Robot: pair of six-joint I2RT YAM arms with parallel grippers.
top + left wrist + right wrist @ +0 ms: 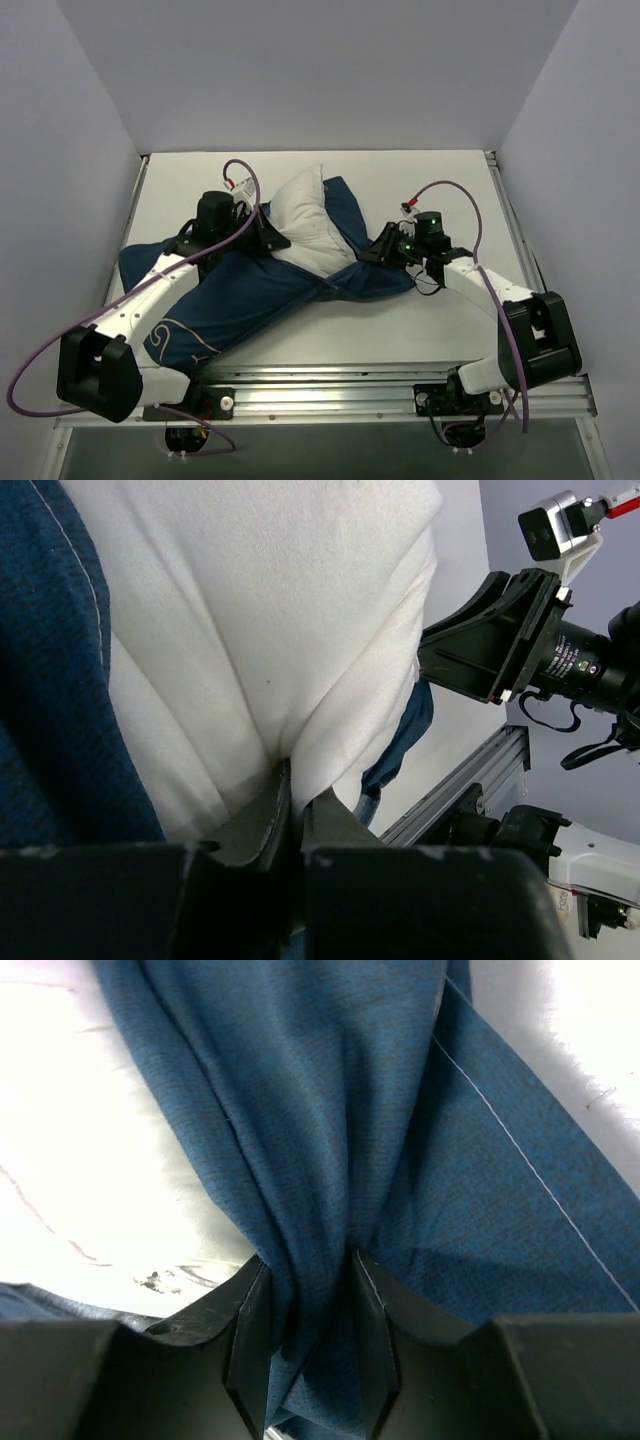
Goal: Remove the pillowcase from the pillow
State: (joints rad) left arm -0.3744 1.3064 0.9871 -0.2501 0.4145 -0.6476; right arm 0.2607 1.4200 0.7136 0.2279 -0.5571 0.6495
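Left wrist view: left gripper (295, 792) pinches a fold of the white pillow (270, 610), jaws nearly together; right gripper (308, 1282) grasps a bunch of the navy pillowcase (330, 1110).

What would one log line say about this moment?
left hand: shut on pillow | right hand: shut on pillowcase | progress: pillow partly out of pillowcase, not yet free

Overhead view; wrist views apparently close.
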